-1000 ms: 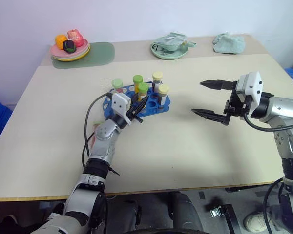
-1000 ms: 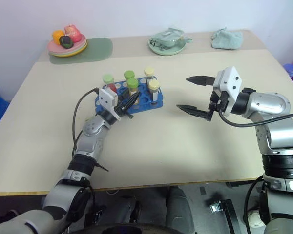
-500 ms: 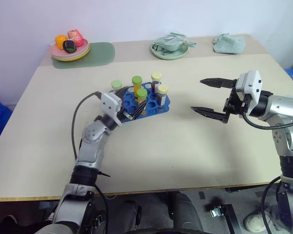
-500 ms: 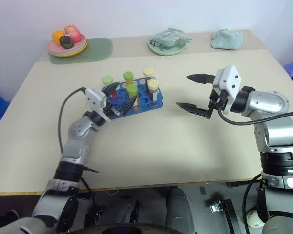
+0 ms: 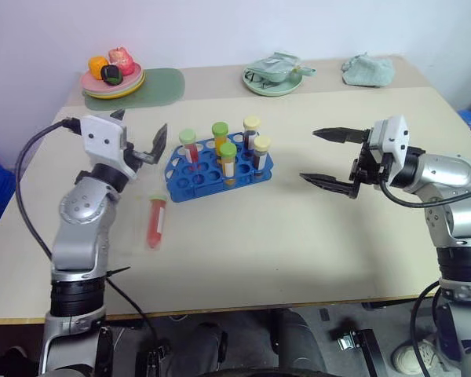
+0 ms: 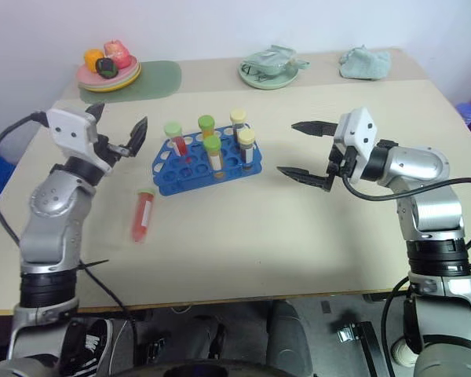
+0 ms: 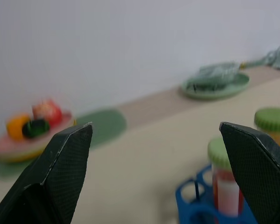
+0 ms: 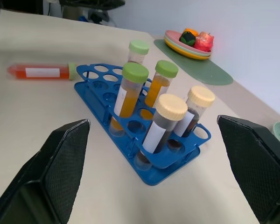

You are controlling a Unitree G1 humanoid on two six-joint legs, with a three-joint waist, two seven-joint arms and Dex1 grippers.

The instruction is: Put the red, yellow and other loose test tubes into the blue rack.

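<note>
Right of the spread, empty left gripper (image 5: 139,135) jaws: blue rack (image 5: 190,181), five tubes upright. Red tube (image 5: 155,222) lies below them, probably flat. Right gripper (image 5: 326,157) also wide, empty.

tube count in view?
6. Five stand in the rack: red, two orange, two dark. One red tube lies beside it on the table.
</note>
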